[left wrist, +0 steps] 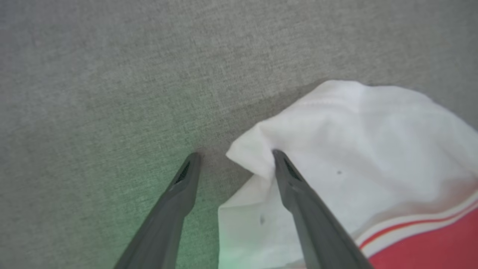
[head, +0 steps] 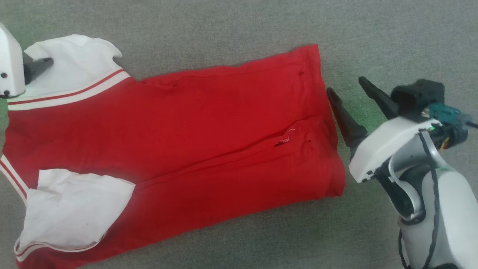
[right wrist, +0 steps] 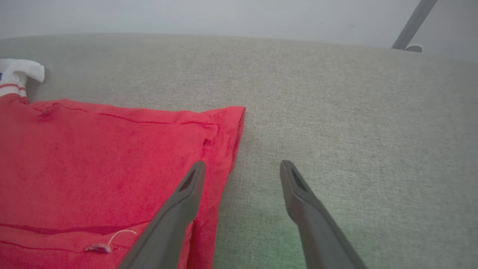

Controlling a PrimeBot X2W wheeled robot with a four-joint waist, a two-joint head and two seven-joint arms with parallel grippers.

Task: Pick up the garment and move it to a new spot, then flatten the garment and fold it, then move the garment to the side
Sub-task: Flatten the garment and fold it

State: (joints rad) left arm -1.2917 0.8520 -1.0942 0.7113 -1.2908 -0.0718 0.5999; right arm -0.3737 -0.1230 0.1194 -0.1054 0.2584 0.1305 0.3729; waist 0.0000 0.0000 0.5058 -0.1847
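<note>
The garment (head: 194, 138), a bright red shirt with white striped sleeve ends, lies spread on the grey surface with its hem toward the right. My left gripper (left wrist: 236, 154) is open at the upper white sleeve (left wrist: 354, 149), one finger over its edge, the other over bare surface. In the head view, one dark finger (head: 37, 67) of it shows at the far left. My right gripper (head: 345, 87) is open just off the hem's right edge (right wrist: 235, 138); one finger overlaps the red cloth in the right wrist view, and nothing sits between its fingers.
The grey fabric surface (head: 373, 33) runs around the shirt on all sides. A second white sleeve (head: 71, 209) lies folded over the red body at the lower left. A pale wall and a thin grey leg (right wrist: 412, 24) stand beyond the surface's far edge.
</note>
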